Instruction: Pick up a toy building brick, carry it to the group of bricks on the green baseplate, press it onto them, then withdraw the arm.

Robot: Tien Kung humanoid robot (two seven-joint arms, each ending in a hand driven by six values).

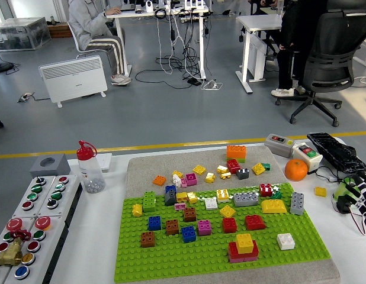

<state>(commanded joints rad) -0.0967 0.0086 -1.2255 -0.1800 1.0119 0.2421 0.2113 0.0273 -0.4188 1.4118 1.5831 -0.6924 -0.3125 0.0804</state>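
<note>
A green baseplate [171,260] lies on a grey mat [141,168] in the middle of the table. Several bricks stand on it: a red-and-pink stack with a yellow brick on top [243,247], a white brick [285,241], red bricks [254,222], blue bricks [189,234] and brown bricks [148,238]. More loose bricks lie on the mat behind the plate, among them an orange one [236,152] and a red one [233,165]. My right hand [350,195] shows as a black and green shape at the right edge, away from every brick. The left arm is out of sight.
An orange fruit [296,170], a switch box [281,145] and a black device [337,152] sit at the back right. One yellow brick [320,191] lies off the mat. A red-capped bottle [88,167] and a button panel [29,225] stand on the left.
</note>
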